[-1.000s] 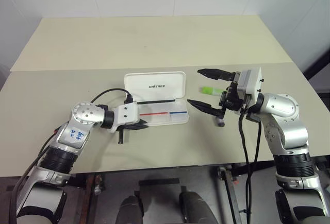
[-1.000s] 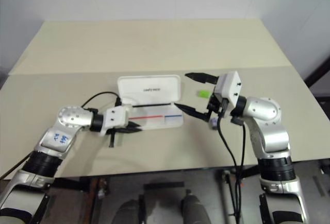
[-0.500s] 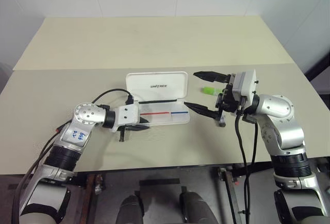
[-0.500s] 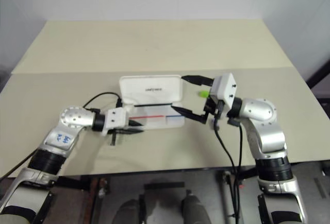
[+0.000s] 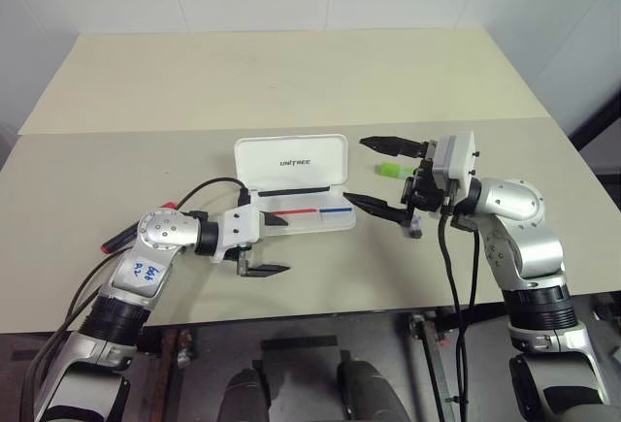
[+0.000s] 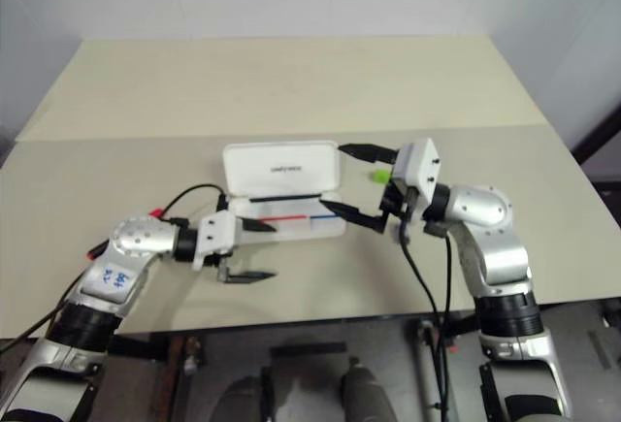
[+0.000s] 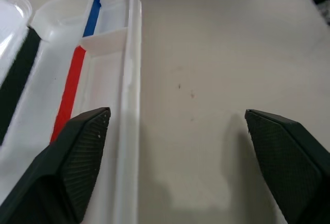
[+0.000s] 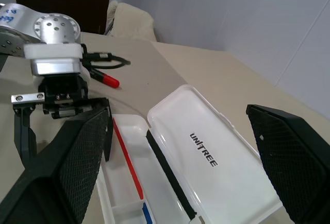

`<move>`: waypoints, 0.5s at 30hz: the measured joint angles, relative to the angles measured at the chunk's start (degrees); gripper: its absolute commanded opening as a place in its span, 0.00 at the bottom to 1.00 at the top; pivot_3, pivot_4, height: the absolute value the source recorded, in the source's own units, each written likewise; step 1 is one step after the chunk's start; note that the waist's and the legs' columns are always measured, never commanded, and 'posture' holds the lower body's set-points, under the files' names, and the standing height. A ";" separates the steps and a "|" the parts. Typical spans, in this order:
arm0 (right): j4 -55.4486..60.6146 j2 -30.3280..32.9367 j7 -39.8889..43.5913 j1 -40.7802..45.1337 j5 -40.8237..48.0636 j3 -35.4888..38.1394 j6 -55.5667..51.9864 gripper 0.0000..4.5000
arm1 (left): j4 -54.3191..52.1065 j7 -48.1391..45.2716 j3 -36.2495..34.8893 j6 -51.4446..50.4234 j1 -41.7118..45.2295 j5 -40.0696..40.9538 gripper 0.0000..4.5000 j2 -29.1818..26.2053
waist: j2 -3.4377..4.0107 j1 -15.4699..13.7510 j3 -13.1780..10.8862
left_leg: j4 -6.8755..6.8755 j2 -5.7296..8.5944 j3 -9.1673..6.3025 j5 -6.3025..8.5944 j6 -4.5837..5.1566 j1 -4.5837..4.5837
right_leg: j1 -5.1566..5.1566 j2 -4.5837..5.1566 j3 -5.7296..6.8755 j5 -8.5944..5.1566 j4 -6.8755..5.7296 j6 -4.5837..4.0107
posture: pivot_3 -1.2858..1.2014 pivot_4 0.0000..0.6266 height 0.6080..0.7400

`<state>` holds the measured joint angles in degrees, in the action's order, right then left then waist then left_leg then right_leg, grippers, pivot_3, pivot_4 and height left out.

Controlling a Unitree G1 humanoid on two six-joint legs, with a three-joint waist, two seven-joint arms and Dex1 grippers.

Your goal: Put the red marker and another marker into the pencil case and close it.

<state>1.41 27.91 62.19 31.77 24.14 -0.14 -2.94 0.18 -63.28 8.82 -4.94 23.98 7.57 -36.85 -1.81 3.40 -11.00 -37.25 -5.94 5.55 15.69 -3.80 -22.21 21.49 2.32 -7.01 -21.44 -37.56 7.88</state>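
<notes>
White pencil case (image 5: 292,163) lid lettered "UNITREE"; left pincer (image 5: 264,245) and right pincer (image 5: 382,175) both spread, empty.

Pencil case (image 5: 291,162) glossy white plastic; table (image 5: 291,73) matt, probably laminate.

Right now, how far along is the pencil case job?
Done: the pencil case lies open, no marker visible inside. In hand: nothing; the left claw and right claw are both open. Left: the red marker lies on the table by the left arm, the green highlighter beside the case; both go in, then the lid shuts.
</notes>
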 measured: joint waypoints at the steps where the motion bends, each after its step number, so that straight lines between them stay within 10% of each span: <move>1: -0.38 -0.09 0.25 0.08 0.00 -0.07 0.29 1.00 | -0.87 0.16 -0.36 -0.52 -0.50 0.35 1.00 -0.03 | 0.00 -0.02 0.00 | 0.00 0.00 0.00 0.00 0.00 0.00 | 0.00 0.00 0.00 0.00 0.00 0.00 | 0.52 0.24 1.00; 15: -6.13 -2.98 3.87 3.64 -0.05 -2.19 1.84 1.00 | -13.45 8.07 -13.27 -2.31 -13.11 8.86 1.00 0.34 | 0.00 0.46 0.00 | 0.01 0.01 0.02 0.01 0.02 0.01 | -0.01 0.03 -0.03 0.01 0.02 0.01 | 0.52 0.24 1.00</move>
<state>-4.72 24.93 66.06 35.40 24.08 -2.33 -1.10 -13.27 -55.20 -4.45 -7.25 10.87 16.43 -36.51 -1.81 3.86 -11.00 -37.23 -5.94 5.57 15.70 -3.78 -22.20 21.48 2.35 -7.05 -21.43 -37.53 7.89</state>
